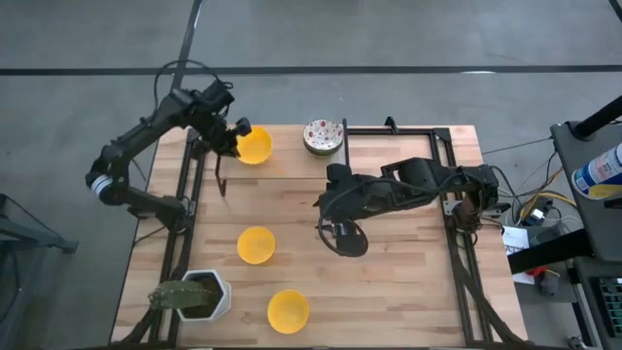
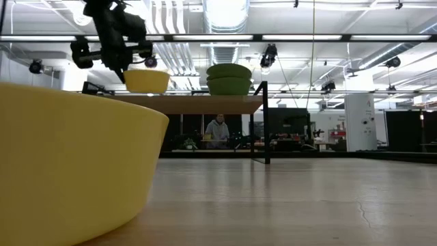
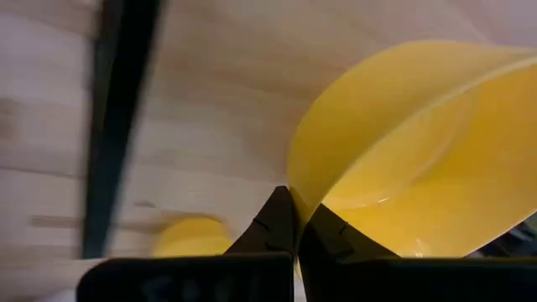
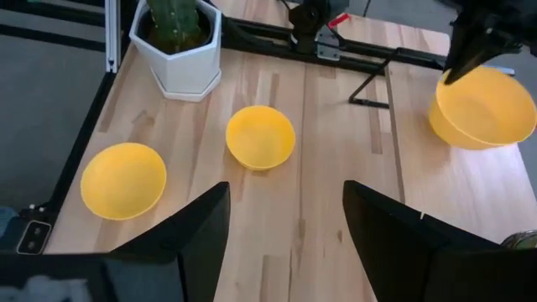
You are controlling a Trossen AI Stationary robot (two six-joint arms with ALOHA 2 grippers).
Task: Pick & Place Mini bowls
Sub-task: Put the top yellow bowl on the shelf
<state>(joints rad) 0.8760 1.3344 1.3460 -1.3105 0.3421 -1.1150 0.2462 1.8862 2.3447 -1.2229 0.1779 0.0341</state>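
My left gripper (image 1: 231, 136) is shut on a yellow mini bowl (image 1: 255, 146) at the table's far left, level with a raised wooden shelf (image 2: 205, 104). That bowl also shows in the low view (image 2: 147, 80) and the right wrist view (image 4: 484, 107). A stack of speckled mini bowls (image 1: 323, 136) sits on its base on the shelf beside it. Two more yellow bowls (image 1: 256, 244) (image 1: 288, 310) rest on the table nearer the front. My right gripper (image 1: 340, 233) hovers open over mid-table; its fingers stand apart, with nothing between them, in its own view (image 4: 285, 235). My left gripper pinches the yellow bowl's rim (image 3: 295, 195), one finger (image 3: 277, 225) on the outer wall and the other (image 3: 334, 233) inside. The fingers come from above, slanting down. The bowl is tilted in the hold; I cannot tell whether its base touches the shelf.
A white hexagonal cactus pot (image 1: 199, 295) stands at the near left corner. Black frame rails (image 1: 398, 131) run along the far right and both sides of the table. Bare wood lies between the shelf and the two near bowls. A person (image 2: 217, 130) sits far behind the table.
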